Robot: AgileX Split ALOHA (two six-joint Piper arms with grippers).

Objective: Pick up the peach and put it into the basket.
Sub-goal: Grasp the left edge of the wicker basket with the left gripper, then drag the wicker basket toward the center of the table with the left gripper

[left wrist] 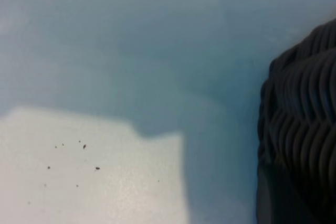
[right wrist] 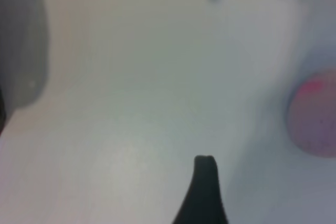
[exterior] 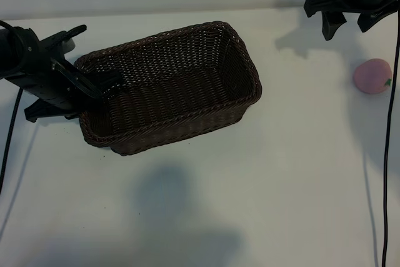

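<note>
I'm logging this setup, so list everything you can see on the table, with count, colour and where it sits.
basket: one, dark brown wicker, left of centre on the table, nothing inside it.
peach: one, pink with a small green leaf, near the table's right edge, well apart from the basket.
table: one, white, under everything.
left end effector: one, black, at the basket's left end, clamped on the rim there.
right end effector: one, black, open, hanging above the table's far right, behind the peach and not touching it.
</note>
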